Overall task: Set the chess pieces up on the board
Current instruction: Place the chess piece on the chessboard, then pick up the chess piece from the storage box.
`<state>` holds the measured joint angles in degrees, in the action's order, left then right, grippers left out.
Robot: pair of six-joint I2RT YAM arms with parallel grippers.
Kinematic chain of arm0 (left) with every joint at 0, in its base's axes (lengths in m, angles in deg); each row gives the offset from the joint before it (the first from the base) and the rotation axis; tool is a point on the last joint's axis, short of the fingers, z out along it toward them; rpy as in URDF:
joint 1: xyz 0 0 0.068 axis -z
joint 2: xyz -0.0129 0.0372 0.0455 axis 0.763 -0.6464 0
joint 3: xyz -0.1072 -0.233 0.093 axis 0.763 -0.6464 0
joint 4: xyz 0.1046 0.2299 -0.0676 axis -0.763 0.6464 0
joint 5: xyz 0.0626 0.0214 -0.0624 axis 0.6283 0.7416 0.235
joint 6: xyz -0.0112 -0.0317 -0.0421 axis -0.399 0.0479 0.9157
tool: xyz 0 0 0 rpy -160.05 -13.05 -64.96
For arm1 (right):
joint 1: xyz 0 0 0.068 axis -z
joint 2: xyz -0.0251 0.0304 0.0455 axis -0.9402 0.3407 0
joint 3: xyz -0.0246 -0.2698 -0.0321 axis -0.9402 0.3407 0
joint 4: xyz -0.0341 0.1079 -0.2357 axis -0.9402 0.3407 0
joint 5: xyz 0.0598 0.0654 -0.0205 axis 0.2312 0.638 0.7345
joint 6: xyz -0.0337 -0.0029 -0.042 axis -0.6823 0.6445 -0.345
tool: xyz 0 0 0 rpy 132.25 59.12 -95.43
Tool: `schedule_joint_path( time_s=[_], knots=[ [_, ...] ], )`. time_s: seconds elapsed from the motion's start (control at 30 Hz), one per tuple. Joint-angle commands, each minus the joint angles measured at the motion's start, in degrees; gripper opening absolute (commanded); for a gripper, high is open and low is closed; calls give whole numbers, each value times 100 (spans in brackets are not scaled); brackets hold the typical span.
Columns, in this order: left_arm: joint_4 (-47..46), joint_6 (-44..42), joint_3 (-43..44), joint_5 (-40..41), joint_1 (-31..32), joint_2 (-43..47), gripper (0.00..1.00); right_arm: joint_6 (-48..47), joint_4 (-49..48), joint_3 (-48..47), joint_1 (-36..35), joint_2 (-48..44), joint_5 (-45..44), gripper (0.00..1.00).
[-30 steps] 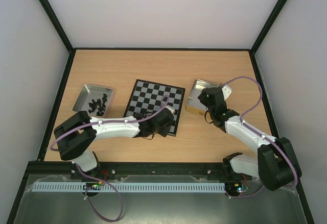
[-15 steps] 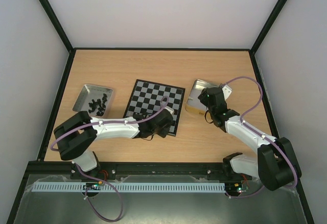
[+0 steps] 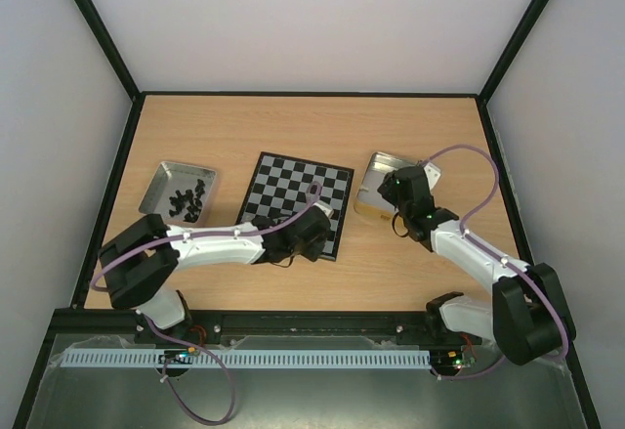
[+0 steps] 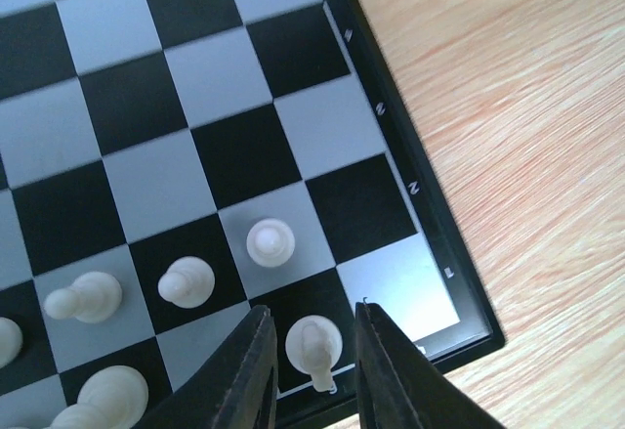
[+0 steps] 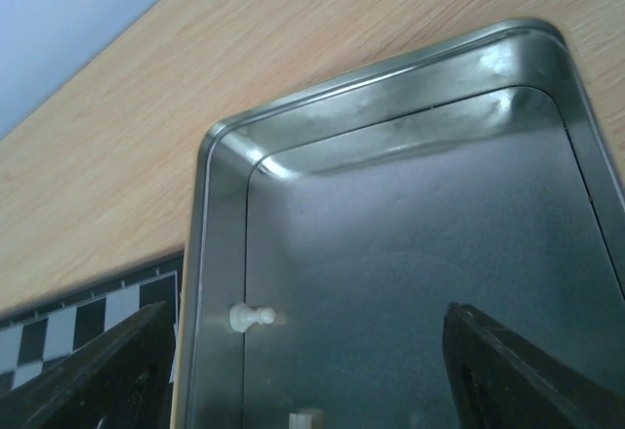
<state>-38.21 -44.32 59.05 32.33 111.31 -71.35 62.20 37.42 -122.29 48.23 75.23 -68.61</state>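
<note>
The board [image 4: 322, 126] fills the left wrist view, and it lies at the table's middle [image 3: 293, 185]. Several cream-white chess pieces [image 4: 270, 243] stand on its near rows. My left gripper [image 4: 312, 308] hangs over the board's near right corner [image 3: 327, 216]. It is open a little, and a white piece [image 4: 314, 346] stands between its fingers [image 4: 249, 370] with a gap on each side. My right gripper [image 5: 308, 326] is wide open above the right tin [image 5: 410, 253], where a white pawn [image 5: 251, 319] lies on its side by the left wall.
A second tin [image 3: 166, 177] at the left holds several black pieces [image 3: 186, 201]. Another white piece [image 5: 308, 419] shows at the bottom edge of the right wrist view. Bare wood [image 4: 527, 136] lies to the right of the board. Black frame rails edge the table.
My left gripper's jaws have parted from the white piece on the board's near edge row. The right arm has hardly moved over its tin.
</note>
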Motion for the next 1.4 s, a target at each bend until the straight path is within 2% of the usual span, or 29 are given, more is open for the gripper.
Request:
schedule_joint_path(
  time_s=[0.0, 0.13, 0.37, 0.6, 0.8, 0.97, 1.23, 1.37],
  knots=[
    [128, -36, 305, 133, -117, 543, 27, -618, 843, -613, 64, 204, 412, 72],
    [-3, 61, 245, -79, -338, 964, 28, -993, 1603, -1086, 98, 707, 886, 62],
    [-255, 317, 26, -712, -866, 1547, 31, -1415, 1651, -1485, 126, 1564, 1933, 39],
    [-488, 507, -246, -1253, -1338, 1789, 31, -1185, 939, -1511, 181, 2323, 2598, 33],
    [-565, 540, -332, -1372, -1425, 1757, 31, -1006, 453, -1518, 224, 2654, 2552, 33],
    [-606, 554, -332, -1396, -1438, 1702, 31, -1000, 214, -1588, 292, 2975, 2449, 27],
    [-598, 561, -390, -1384, -1449, 1717, 31, -706, 304, -1577, 295, 3033, 1221, 14],
    [-607, 576, -418, -1369, -1459, 1736, 31, -605, 403, -1521, 295, 2815, 742, 13]
  ],
)
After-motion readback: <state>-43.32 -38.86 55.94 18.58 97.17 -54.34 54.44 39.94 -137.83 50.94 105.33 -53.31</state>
